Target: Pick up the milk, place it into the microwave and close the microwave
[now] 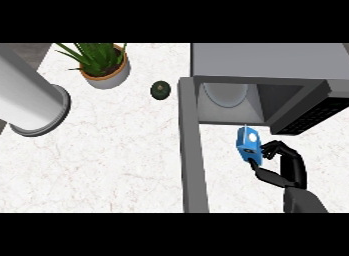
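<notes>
Before the open microwave [269,62], its door [194,165] jutting out (plant [99,57] well left), right hand [288,170] clasps blue tilted milk [248,144].

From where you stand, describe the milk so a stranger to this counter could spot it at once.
Find the grey microwave at the counter's far right, its door swung open. Just in front of its opening, the right hand curls round the milk. It is a small carton, the only bright blue thing in view.
</notes>
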Controlling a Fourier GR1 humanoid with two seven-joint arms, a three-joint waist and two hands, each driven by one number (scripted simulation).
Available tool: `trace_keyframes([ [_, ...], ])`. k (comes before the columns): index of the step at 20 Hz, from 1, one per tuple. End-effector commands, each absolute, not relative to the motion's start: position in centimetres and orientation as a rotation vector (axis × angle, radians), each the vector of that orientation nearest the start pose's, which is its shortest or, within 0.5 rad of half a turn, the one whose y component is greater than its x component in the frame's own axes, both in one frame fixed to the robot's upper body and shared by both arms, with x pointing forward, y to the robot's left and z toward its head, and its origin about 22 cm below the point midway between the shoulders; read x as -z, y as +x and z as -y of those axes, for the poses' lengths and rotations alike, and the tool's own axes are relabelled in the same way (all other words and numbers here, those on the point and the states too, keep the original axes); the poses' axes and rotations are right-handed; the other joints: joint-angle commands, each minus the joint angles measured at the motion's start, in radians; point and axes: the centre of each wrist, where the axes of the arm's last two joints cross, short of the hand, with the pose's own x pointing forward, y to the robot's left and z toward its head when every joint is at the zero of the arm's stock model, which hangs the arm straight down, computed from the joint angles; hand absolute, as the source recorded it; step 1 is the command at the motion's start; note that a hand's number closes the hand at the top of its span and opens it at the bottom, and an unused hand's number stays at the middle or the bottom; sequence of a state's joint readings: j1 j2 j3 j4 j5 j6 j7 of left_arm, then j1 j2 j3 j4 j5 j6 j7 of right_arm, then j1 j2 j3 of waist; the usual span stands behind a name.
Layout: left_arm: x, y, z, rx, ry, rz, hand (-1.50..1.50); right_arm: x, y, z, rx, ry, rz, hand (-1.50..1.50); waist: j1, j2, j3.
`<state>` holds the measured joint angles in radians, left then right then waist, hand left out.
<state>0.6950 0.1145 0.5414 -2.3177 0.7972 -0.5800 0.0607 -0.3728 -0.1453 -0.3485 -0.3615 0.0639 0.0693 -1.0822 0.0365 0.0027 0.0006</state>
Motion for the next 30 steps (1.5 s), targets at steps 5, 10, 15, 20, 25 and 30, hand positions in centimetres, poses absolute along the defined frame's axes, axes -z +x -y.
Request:
trace_keyframes([
  [5,-13.2,3.8,-35.2,-0.041,-0.249,1.936,-1.5,15.1,26.7,27.5,-0.085,-0.021,1.832,1.5,-0.002,0.003,0.002],
  [10,-14.4,3.8,-35.5,-0.06,-0.215,1.941,-1.5,14.0,28.8,25.8,-0.135,0.003,1.852,1.5,-0.012,0.002,0.002],
  [15,-13.8,2.9,-35.5,-0.038,-0.214,1.911,-1.5,11.8,31.7,24.6,-0.178,-0.048,1.881,1.5,-0.001,0.002,0.002],
  [20,-13.3,4.0,-35.4,-0.041,-0.239,1.894,-1.5,10.2,33.8,22.7,-0.188,-0.08,1.912,1.5,-0.009,0.003,0.001],
  [25,-13.2,3.3,-35.4,-0.042,-0.196,1.91,-1.5,7.0,36.8,23.9,-0.217,-0.113,1.878,1.5,0.004,0.006,0.001],
  [30,-12.8,5.4,-36.7,-0.03,-0.233,1.923,-1.5,2.4,40.1,26.1,-0.247,-0.166,1.854,1.5,0.018,0.017,0.002],
])
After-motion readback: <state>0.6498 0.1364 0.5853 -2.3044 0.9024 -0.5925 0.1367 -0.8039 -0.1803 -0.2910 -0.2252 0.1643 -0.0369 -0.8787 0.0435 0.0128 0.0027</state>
